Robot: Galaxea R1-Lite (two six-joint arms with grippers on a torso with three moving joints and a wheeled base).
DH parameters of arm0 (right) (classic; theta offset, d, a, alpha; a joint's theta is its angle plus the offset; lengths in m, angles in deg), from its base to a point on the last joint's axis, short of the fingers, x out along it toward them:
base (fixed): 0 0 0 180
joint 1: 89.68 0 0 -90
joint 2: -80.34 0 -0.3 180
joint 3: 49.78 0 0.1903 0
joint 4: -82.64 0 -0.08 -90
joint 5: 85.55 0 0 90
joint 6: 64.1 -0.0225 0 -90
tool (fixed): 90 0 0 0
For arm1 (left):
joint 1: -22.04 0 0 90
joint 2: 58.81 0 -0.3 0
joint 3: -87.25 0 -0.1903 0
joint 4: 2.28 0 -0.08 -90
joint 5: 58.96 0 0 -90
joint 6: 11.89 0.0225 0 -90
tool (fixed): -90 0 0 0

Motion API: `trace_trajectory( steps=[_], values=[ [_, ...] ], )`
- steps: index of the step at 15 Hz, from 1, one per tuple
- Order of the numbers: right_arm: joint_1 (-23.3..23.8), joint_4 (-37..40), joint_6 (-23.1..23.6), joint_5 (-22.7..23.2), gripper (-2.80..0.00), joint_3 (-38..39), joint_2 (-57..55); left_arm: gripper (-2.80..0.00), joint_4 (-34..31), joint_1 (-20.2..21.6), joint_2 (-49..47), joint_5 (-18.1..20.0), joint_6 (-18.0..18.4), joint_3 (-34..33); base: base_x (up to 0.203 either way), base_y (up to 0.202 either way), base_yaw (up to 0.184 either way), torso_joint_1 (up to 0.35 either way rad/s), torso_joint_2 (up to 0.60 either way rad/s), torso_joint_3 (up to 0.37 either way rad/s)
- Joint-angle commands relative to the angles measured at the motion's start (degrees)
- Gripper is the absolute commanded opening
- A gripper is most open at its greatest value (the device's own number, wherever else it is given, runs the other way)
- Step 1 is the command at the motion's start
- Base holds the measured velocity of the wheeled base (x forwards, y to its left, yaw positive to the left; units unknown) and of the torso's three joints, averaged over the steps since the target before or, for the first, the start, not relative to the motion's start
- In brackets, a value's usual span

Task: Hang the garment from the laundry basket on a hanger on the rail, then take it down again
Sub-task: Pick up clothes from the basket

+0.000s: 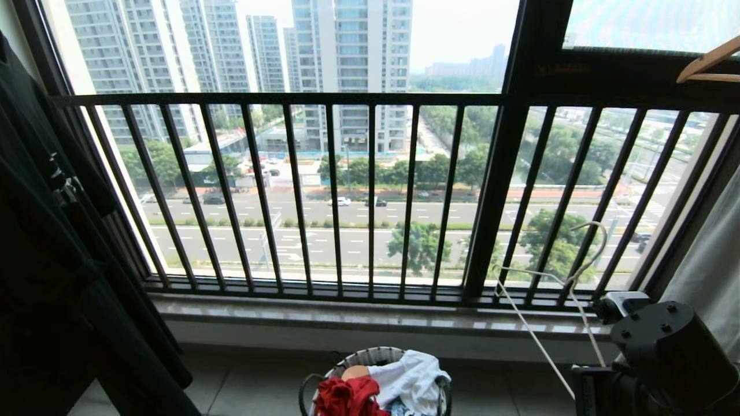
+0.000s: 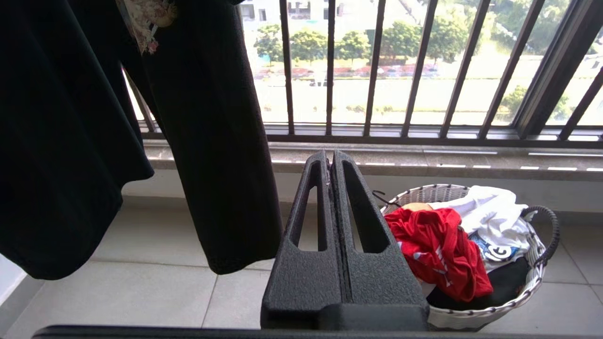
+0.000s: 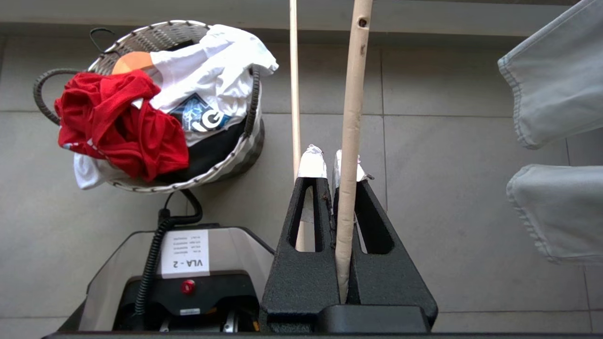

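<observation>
Windowside: hanger (image 3: 351, 117) in right hand (image 3: 330, 162).

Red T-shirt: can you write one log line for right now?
red T-shirt: in round woven basket | right gripper: shut on cream wire hanger | left gripper: shut, empty

Large window (image 1: 289, 52) with dark barred railing (image 1: 370, 190) across it, bright daylight pouring in. Beyond the window, tall apartment towers (image 1: 347, 63), a wide road (image 1: 324, 231), trees. Below the window, pale stone sill (image 1: 376, 318); beneath that, light grey tiled floor (image 3: 447, 84).
</observation>
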Motion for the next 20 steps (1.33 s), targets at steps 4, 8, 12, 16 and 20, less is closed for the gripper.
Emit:
trace_trajectory(
  steps=[4,8,12,16,20],
  values=[
    [0.0,0.0,-0.2,-0.1,-2.80,0.0,0.3,-2.80,0.0,0.0,-0.1,0.0,0.0,0.0,0.000,0.000,0.000,-0.192,0.51,0.311],
    [0.0,0.0,-0.2,-0.1,-2.80,0.1,0.7,-2.80,0.0,0.0,-0.1,0.0,0.0,0.0,0.000,0.000,0.000,-0.168,0.48,0.313],
    [0.0,0.0,-0.2,-0.1,-2.80,0.3,0.8,-2.80,0.0,0.0,-0.1,0.0,0.0,0.0,0.000,0.000,0.000,-0.134,0.46,0.328],
    [0.0,0.0,-0.2,-0.1,-2.80,0.2,0.8,-2.80,0.0,0.0,-0.1,0.0,0.0,0.0,0.000,0.000,0.000,-0.097,0.45,0.350],
    [0.0,-0.3,-0.2,-0.1,-2.80,0.1,0.8,-2.80,0.0,0.0,-0.1,0.0,0.0,0.0,0.000,0.000,0.000,-0.037,0.34,0.298]
  ],
)
